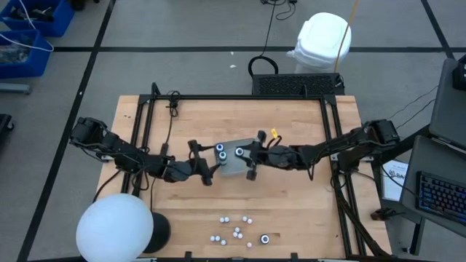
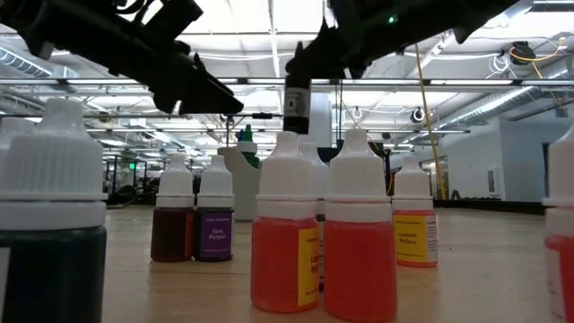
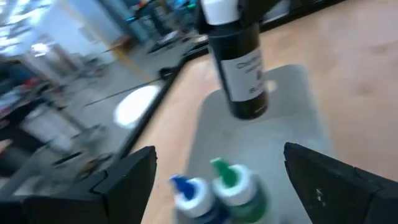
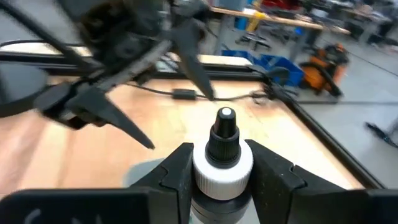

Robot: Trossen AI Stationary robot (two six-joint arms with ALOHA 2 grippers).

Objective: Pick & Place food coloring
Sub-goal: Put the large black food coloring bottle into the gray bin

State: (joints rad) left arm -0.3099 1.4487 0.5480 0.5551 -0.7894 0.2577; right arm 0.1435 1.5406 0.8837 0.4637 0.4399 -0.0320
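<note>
Because your right claw (image 4: pixel 216 171) grips the dark bottle (image 4: pixel 222 155) by its neck, it hangs upright over the tray (image 1: pixel 231 168) at frame centre. Your left claw (image 1: pixel 206 161) gapes wide and empty beside the two bottles (image 3: pixel 214 193) already standing there.

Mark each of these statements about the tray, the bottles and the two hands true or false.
1. The right hand grips a dark bottle by its white collar. True.
2. The left hand is clamped on a bottle. False: it is open, around nothing.
3. Two bottles, blue-tipped and green-tipped, stand on the grey tray. True.
4. The loose bottles near the table's front edge lie inside the tray. False: they stand on bare wood.
</note>
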